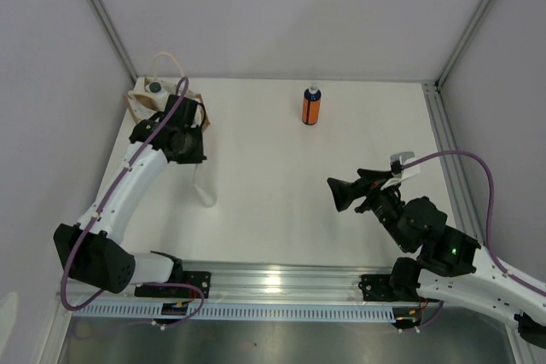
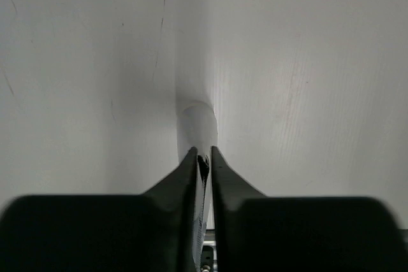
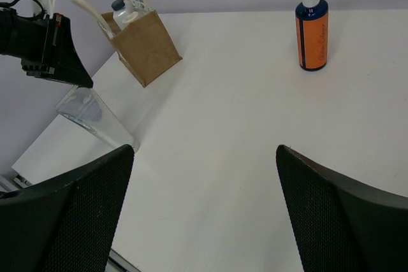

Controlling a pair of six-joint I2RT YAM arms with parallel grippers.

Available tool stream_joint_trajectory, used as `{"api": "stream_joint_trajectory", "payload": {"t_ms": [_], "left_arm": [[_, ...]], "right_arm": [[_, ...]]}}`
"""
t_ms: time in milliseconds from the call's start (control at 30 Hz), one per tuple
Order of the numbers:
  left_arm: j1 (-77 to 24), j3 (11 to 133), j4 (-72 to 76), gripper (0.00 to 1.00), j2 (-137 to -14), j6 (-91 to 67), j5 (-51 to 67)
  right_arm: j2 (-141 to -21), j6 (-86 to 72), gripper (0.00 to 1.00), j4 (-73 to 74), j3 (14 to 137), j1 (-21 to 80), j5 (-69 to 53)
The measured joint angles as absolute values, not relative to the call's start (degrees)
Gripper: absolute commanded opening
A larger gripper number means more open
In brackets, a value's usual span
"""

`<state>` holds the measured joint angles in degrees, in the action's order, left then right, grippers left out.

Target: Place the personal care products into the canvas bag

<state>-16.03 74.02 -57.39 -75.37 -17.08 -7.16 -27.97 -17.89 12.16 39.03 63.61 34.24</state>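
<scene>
Far across the surface [image 1: 273, 168], the orange bottle [image 1: 311, 106] stands upright ahead of the right claw [image 1: 339, 194], jaws wide apart and nearer than the left claw [image 2: 203, 157], closed at the top of a clear cylinder by the canvas bag [image 3: 145, 49] at far left.

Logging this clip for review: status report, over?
Left gripper shut on a pale item by the canvas bag; right gripper open, empty. Orange bottle upright, not bagged. Nothing blocking it.

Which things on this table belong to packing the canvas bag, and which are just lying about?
For the job: tan canvas bag with cream loop handles; white bottle with dark cap poking out of it; orange bottle with pale top, standing apart.
Lying about: pale see-through cylinder on the table, possibly a product, cannot tell.
</scene>
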Motion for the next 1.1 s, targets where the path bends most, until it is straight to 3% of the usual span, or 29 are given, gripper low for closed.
{"api": "stream_joint_trajectory", "payload": {"t_ms": [100, 300, 400, 667, 1100], "left_arm": [[-16.3, 74.0, -56.9, 0.49, -75.4, -17.4, -7.4], [-16.7, 74.0, -56.1, 0.72, -74.9, -18.2, -8.0], [-16.8, 73.9, -56.1, 0.78, -74.3, -19.0, -8.4], [-19.5, 67.0, -54.9, 0.78, -69.6, -25.2, -13.8], [-22.0, 59.9, -51.2, 0.59, -69.1, -33.7, -19.4]], "right_arm": [[-28.0, -17.9, 0.97, 12.2, 39.0, 63.6, 34.2], [-28.0, -17.9, 0.97, 12.2, 39.0, 63.6, 34.2], [-28.0, -17.9, 0.97, 12.2, 39.0, 63.6, 34.2], [-27.9, -17.9, 0.97, 12.2, 39.0, 63.6, 34.2], [-27.7, -17.9, 0.97, 12.2, 39.0, 63.6, 34.2]]}}
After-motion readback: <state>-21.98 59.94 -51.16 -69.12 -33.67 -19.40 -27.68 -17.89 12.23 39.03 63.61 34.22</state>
